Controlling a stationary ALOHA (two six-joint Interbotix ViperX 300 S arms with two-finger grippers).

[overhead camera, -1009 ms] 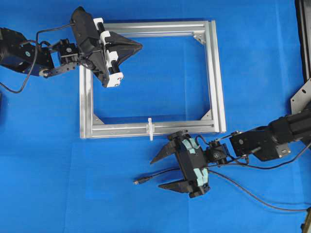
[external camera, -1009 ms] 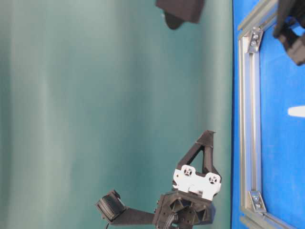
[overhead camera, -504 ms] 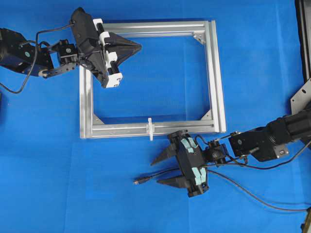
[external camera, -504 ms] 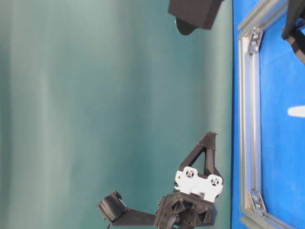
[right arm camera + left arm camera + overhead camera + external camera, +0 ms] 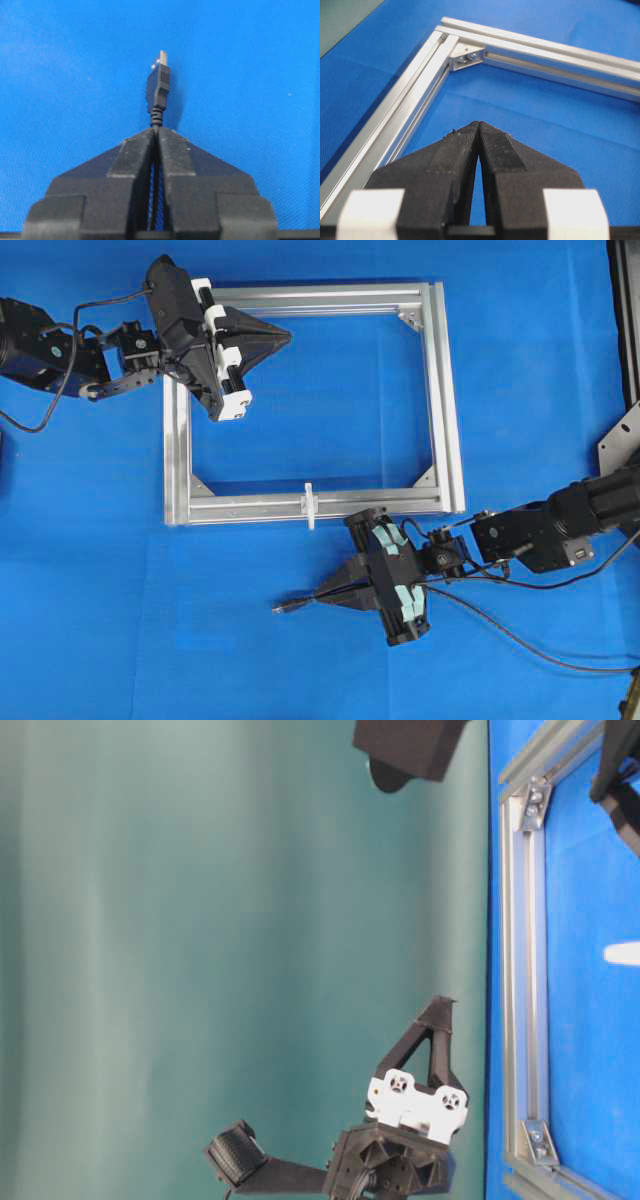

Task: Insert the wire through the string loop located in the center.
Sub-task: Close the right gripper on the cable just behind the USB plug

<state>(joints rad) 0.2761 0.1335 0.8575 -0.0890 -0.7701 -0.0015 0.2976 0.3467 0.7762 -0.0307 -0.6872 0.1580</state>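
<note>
The wire's plug tip (image 5: 283, 607) lies on the blue mat below the aluminium frame (image 5: 442, 390). My right gripper (image 5: 322, 597) is shut on the wire just behind the plug (image 5: 159, 85), which sticks out past the fingertips (image 5: 172, 145). The rest of the wire (image 5: 520, 642) trails off to the right. The string loop (image 5: 309, 505) stands white and upright across the frame's near bar, above and slightly right of the plug tip. My left gripper (image 5: 288, 335) hovers shut and empty over the frame's top-left corner, its fingers (image 5: 455, 150) pressed together at the tips.
The frame's corner bracket (image 5: 466, 57) lies ahead of the left gripper. A metal bracket (image 5: 620, 440) and a dark strip (image 5: 625, 300) sit at the right edge. Blue mat (image 5: 120, 590) surrounds the frame.
The right gripper's jaws went from wide open to shut on the wire behind its plug. The left arm has stayed where it was.
</note>
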